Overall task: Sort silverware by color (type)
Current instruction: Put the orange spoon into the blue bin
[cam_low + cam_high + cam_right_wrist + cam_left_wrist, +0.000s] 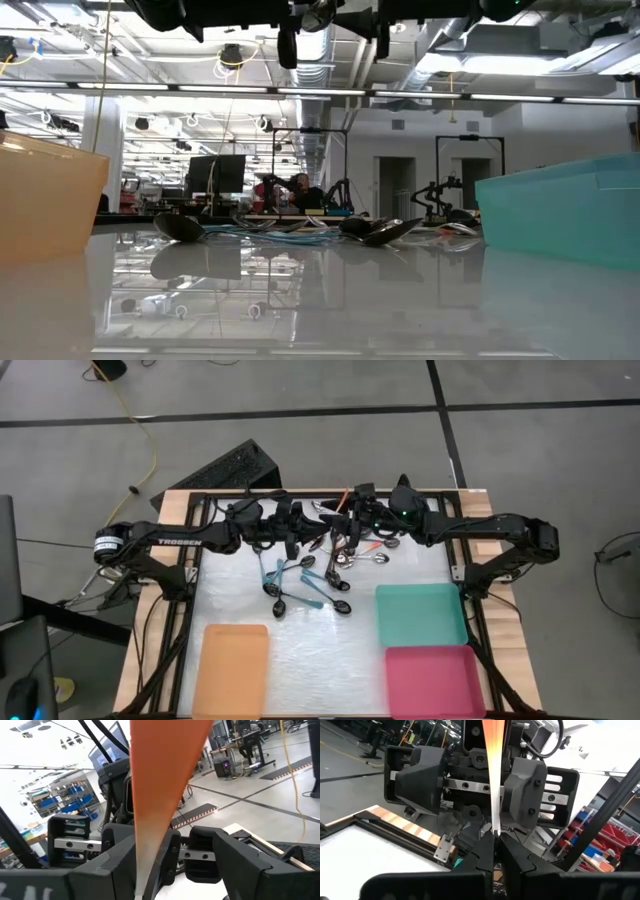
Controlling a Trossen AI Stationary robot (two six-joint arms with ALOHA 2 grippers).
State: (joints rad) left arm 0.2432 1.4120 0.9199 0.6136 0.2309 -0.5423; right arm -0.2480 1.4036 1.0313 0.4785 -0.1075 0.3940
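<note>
I see both arms meeting above the table's far edge. Left gripper point(494, 852) is clamped on the orange-red-handled spoon point(493, 765); the handle sticks up crosswise from its fingertips, the right gripper's jaws spread wide around it. Rest of the spoon pile point(310, 575) lies below. Flat orange tray point(233, 670), teal tray point(420, 615) and pink tray point(435, 680) sit nearer, the orange one well apart.

Counter point(330, 650) — white, glossy, wood-toned border. Trays: orange point(233, 668), teal point(421, 614), pink point(433, 680). Spoons point(310, 575) — dark shiny bowls; handles teal-blue, orange-red or plain metal. Spoon handle point(493, 765) between the black arms — orange, fading to white.
</note>
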